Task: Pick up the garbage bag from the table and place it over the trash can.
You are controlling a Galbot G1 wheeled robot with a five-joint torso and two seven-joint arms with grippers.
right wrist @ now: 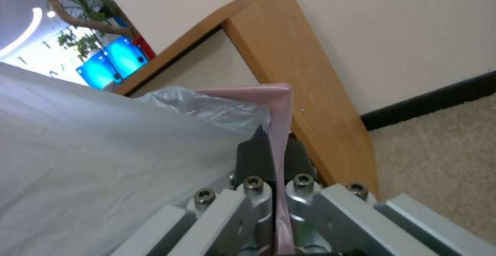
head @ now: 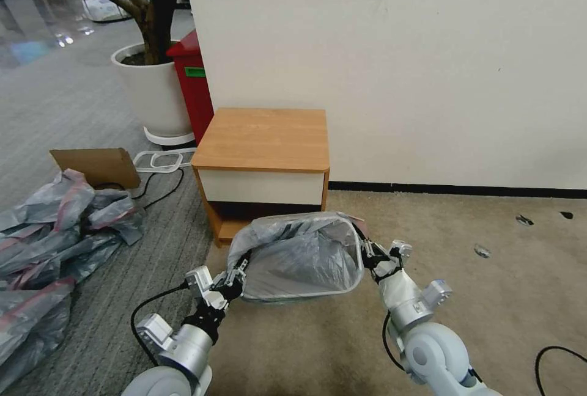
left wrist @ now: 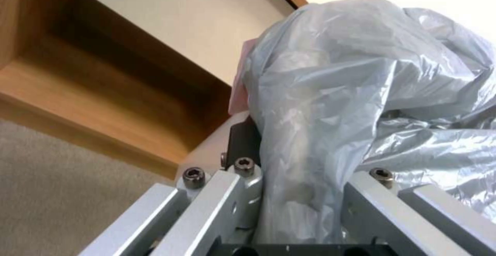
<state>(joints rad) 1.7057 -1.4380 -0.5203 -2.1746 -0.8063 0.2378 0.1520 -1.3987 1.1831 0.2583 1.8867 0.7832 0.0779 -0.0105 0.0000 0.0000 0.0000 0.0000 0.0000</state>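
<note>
The garbage bag (head: 299,258), thin grey plastic with a pink rim, is stretched wide open between my two grippers, low above the carpet just in front of the table (head: 264,139). My left gripper (head: 237,274) is shut on the bag's near-left edge. In the left wrist view the crinkled bag (left wrist: 351,93) is bunched between the fingers (left wrist: 241,139). My right gripper (head: 365,255) pinches the right edge. In the right wrist view its black pads (right wrist: 255,159) clamp the pink rim (right wrist: 279,104). The trash can is hidden under the bag.
A heap of similar grey-pink bags (head: 55,243) lies on the floor at left, with a cardboard piece (head: 98,164) behind it. A red bin (head: 192,84) and a white plant pot (head: 153,90) stand behind the table. Open beige carpet (head: 489,274) stretches to the right.
</note>
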